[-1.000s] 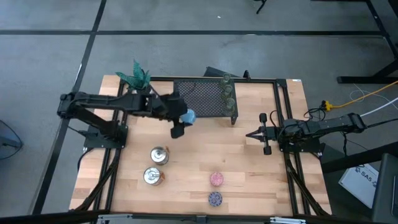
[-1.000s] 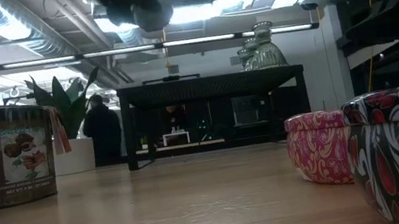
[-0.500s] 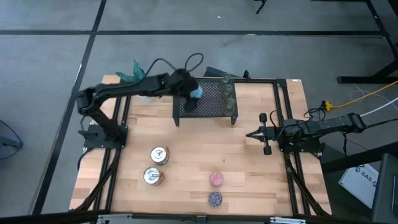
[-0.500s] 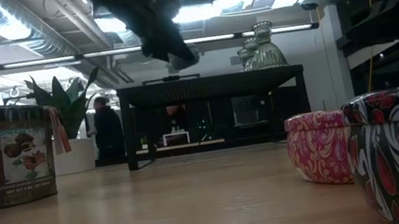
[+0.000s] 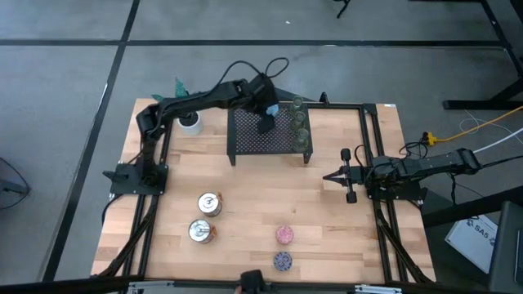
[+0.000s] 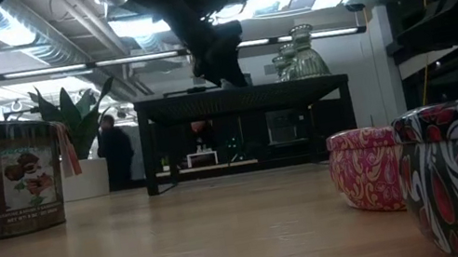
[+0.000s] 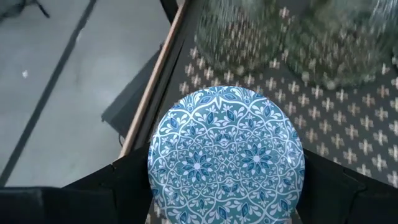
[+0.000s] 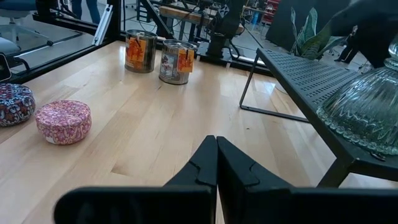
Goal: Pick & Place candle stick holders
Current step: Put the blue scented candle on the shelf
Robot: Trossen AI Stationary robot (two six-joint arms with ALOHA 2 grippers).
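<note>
A wooden table (image 5: 327,220) carries a black mesh rack (image 5: 265,135) along its far side. The left gripper (image 5: 267,116) reaches over the rack's far part, clamped on the blue holder (image 7: 227,155) by its sides, just beside the three green glass holders (image 5: 299,121) lined along the rack's right end. The blue one looks like a small lidded tin: rigid, probably light, with smooth round sides that could slip, so a grip across the middle suits it. The glass ones look heavier and breakable. The right gripper (image 8: 216,163) waits near the table's right edge, fingers pressed together, empty. Two silvery holders (image 5: 204,219), one pink (image 5: 284,235) and one purple (image 5: 282,261) stand on the near table. Whether the blue holder touches the mesh is hidden.
</note>
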